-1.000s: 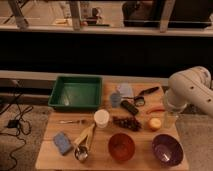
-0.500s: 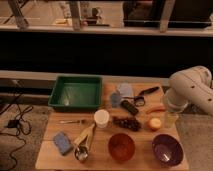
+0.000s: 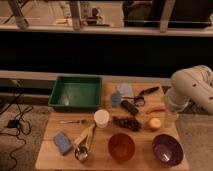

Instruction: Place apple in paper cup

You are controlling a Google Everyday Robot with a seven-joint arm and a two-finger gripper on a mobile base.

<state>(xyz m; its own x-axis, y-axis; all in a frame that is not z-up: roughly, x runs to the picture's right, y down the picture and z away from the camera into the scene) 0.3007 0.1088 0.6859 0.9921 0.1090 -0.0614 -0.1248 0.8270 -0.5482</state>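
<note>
The table (image 3: 50, 155) is pale wood with a smooth, flat top. Take its middle as the clock's centre, with 12 at the far edge.

The paper cup (image 3: 101, 118) stands upright just short of centre toward 9 o'clock. It is a plain white cylinder with a round open rim. The apple (image 3: 155, 123) sits at about 4 o'clock, small, round and yellow-orange. It rests on the wood well apart from the cup. A dark, knobbly bunch of grapes (image 3: 126, 122) lies between the two.

A green plastic tray (image 3: 75, 92), rectangular with raised walls, fills the 10 o'clock corner. At 6 o'clock is a glossy orange-red bowl (image 3: 121, 146), and at 5 o'clock a purple bowl (image 3: 166, 149), both round. A blue sponge (image 3: 62, 142), a soft-looking block, lies at 7 o'clock. Just beside it is a shiny metal measuring cup (image 3: 81, 152). A thin orange stick (image 3: 156, 109) (carrot-like) lies at 3 o'clock, just beyond the apple.

The robot's arm (image 3: 192, 90) has a smooth, rounded white shell and comes in from the right at 3 o'clock. The gripper (image 3: 170, 119) hangs below it over the table's right edge, just beside the apple on its right. Whether it is released or clenched cannot be told, and nothing is seen in its hold.
</note>
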